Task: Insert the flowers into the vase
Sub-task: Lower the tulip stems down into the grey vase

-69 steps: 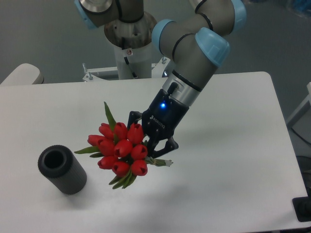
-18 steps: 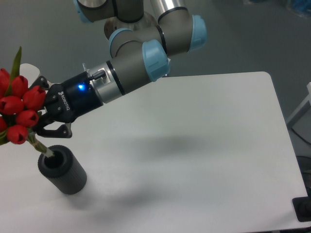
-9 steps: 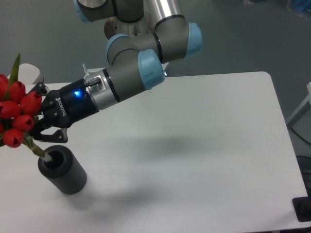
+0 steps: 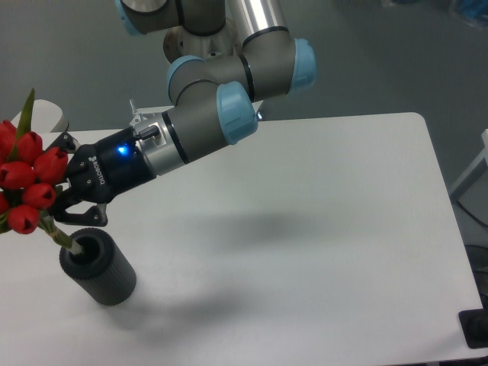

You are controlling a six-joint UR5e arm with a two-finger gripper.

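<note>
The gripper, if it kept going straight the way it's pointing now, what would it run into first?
The gripper points left and slightly down, shut on the flowers. Beyond them nothing shows before the picture's left edge. The vase sits below that line, though depth is hard to judge.

a white table [image 4: 320,229] with rounded corners carries the things. the vase [image 4: 97,268], a dark grey cylinder with a round hole at its top, stands on it near the front left corner, tilted a little to the left. soft shadows lie across the middle.
</note>
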